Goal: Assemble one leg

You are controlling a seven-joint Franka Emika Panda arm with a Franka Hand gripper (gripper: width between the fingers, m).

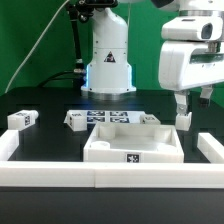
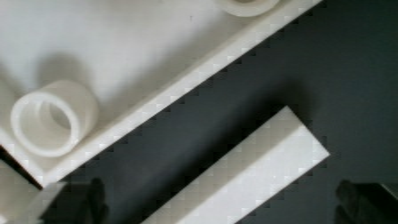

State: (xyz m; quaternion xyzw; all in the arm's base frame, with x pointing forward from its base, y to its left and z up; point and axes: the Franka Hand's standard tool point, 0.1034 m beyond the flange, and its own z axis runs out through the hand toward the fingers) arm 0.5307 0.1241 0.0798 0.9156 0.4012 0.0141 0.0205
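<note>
A small white leg (image 1: 184,119) lies on the black table just off the right corner of the big white panel (image 1: 130,141) in the exterior view. My gripper (image 1: 186,108) hangs right over the right-hand white rail, fingers pointing down. In the wrist view the rail (image 2: 249,172) runs slantwise between my two dark fingertips (image 2: 71,200), with a gap on each side. The gripper (image 2: 217,202) is open and holds nothing. The panel (image 2: 125,50) shows beside the rail with round sockets (image 2: 50,115).
Other white legs lie at the exterior view's left (image 1: 22,119), near the marker board (image 1: 76,120) and behind the panel (image 1: 150,118). The marker board (image 1: 106,117) lies in front of the arm's base. White rails (image 1: 60,172) border the table's front and sides.
</note>
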